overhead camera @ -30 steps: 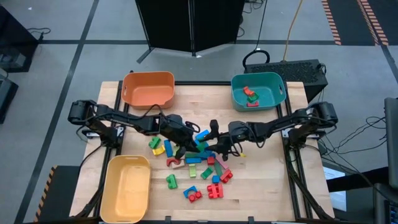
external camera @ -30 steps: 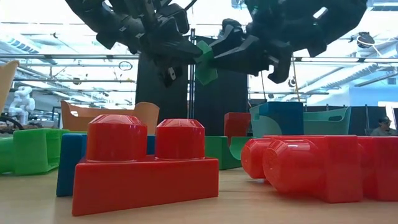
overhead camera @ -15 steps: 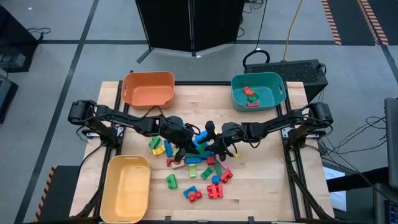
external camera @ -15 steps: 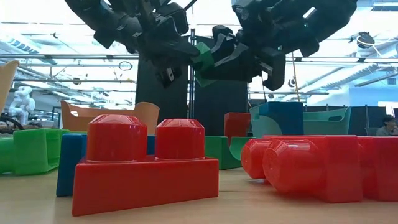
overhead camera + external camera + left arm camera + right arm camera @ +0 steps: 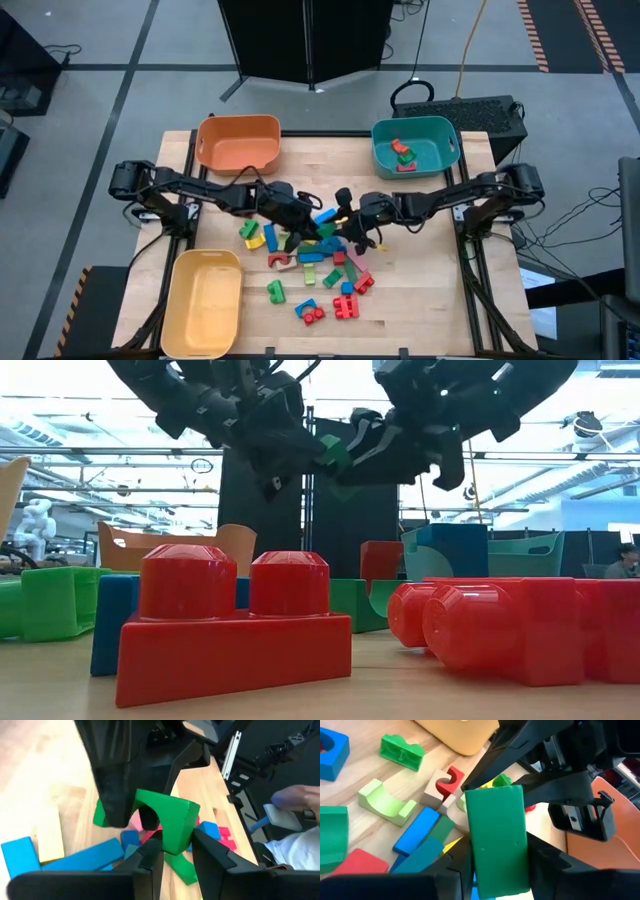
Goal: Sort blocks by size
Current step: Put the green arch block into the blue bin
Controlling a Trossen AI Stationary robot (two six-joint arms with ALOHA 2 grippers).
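A green arch block (image 5: 172, 817) hangs in the air over the pile of blocks (image 5: 322, 268) at the table's middle, between my two grippers. My right gripper (image 5: 497, 862) comes from the right and is shut on it; the block's flat back (image 5: 497, 820) faces that wrist camera. My left gripper (image 5: 176, 856) comes from the left. Its fingers stand a little apart, close on either side of the arch's other end. In the low view only a bit of the green block (image 5: 337, 455) shows between the dark fingers. My right gripper pinches the green arch by its two narrow long sides (image 5: 475, 852) between its two fingers, near one end. The fingers slant down from the table's right side. The block is lifted clear above the pile. My left gripper's fingertips (image 5: 150, 857) flank one leg of the arch (image 5: 175, 842); I cannot tell whether they touch it.
An orange bin (image 5: 238, 143) stands at the far left. A teal bin (image 5: 415, 160) with a few blocks stands at the far right, and a yellow bin (image 5: 203, 300) at the near left. Big red studded bricks (image 5: 235, 625) fill the low view's foreground.
My right gripper has drawn in toward my left gripper, rolled a little, and shut its fingers on the green arch that the left gripper held up. The block has stayed in the air over the pile.
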